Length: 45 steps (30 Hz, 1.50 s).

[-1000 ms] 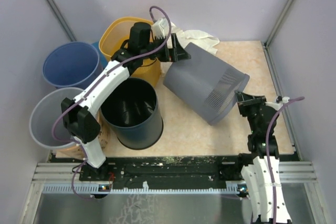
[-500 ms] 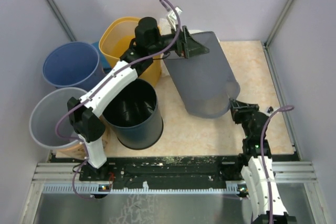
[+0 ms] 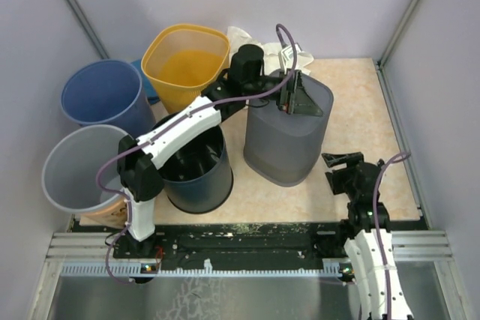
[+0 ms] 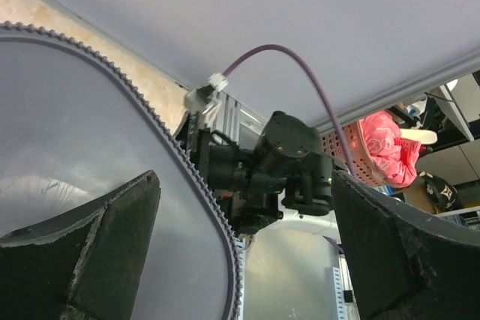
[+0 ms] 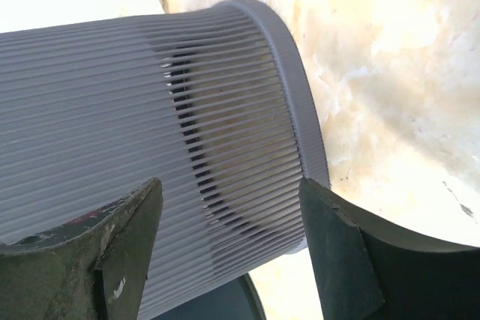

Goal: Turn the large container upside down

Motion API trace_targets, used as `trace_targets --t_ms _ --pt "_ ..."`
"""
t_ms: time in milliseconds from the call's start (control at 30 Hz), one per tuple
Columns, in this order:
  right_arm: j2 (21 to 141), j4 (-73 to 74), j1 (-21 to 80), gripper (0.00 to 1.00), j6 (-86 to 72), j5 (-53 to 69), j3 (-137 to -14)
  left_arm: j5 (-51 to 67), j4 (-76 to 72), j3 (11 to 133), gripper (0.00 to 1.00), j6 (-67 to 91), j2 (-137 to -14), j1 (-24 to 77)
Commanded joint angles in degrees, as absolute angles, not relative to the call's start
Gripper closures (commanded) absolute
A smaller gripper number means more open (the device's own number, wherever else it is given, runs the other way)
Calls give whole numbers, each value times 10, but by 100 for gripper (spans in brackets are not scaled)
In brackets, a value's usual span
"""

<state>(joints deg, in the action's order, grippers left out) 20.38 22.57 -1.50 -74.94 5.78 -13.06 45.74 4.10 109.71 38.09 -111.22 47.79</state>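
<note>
The large container (image 3: 281, 148) is a grey ribbed bin standing mouth down on the table, flat base up. My left gripper (image 3: 300, 100) rests over that base, open. In the left wrist view, one finger (image 4: 97, 237) lies above the base (image 4: 75, 110) and the other hangs past its toothed edge, with nothing clamped at the gripper (image 4: 244, 185). My right gripper (image 3: 342, 161) stands open just right of the bin and apart from it. In the right wrist view, the slotted wall (image 5: 112, 110) and rim fill the space ahead of the gripper (image 5: 230, 192).
A dark blue bin (image 3: 187, 159) stands close to the container's left. Behind it are an orange bin (image 3: 184, 61) and a blue bin (image 3: 101, 95); to its left is a translucent grey bin (image 3: 75, 166). White cloth (image 3: 247, 37) lies at the back. Cage walls enclose the table.
The container swung from lying on its side to standing mouth down. My left arm swept right over it. My right gripper opened and drew back from the rim.
</note>
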Motion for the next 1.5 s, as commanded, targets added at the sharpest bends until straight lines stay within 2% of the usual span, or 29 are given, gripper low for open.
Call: trace_targets --t_ms 0,167,333,433,500,633,667,700,800,933,1000,1100,1233,1467 --pt "171 343 -13 27 -675 -36 -216 436 123 1164 1 315 -1102 473" --pt "146 362 -13 27 -543 -86 -293 356 226 1202 1 218 -1045 474" --pt "167 289 -12 26 -361 -51 -419 235 214 1064 0 146 -904 472" --pt "202 223 -13 26 -283 41 -482 172 214 982 0 123 -829 469" --pt "241 173 -13 26 -257 154 -518 132 234 940 0 111 -792 466" --pt "346 83 -7 26 -315 393 -581 49 291 911 0 104 -742 457" --pt "371 72 1 23 -330 447 -594 30 306 916 0 104 -737 453" --pt "389 75 19 21 -331 456 -608 13 323 923 0 105 -734 447" --pt "427 150 187 18 -246 352 -667 -42 371 946 0 118 -723 426" --pt "545 292 502 16 -110 92 -778 -76 389 943 0 142 -697 380" --pt "601 324 584 16 -72 6 -812 -98 396 946 0 151 -684 375" --pt "648 320 593 15 -71 20 -816 -142 409 946 0 159 -664 370" --pt "630 266 593 14 -76 21 -757 -173 427 944 0 165 -645 364" --pt "655 295 581 13 -96 -114 -728 -162 418 911 0 172 -629 362"
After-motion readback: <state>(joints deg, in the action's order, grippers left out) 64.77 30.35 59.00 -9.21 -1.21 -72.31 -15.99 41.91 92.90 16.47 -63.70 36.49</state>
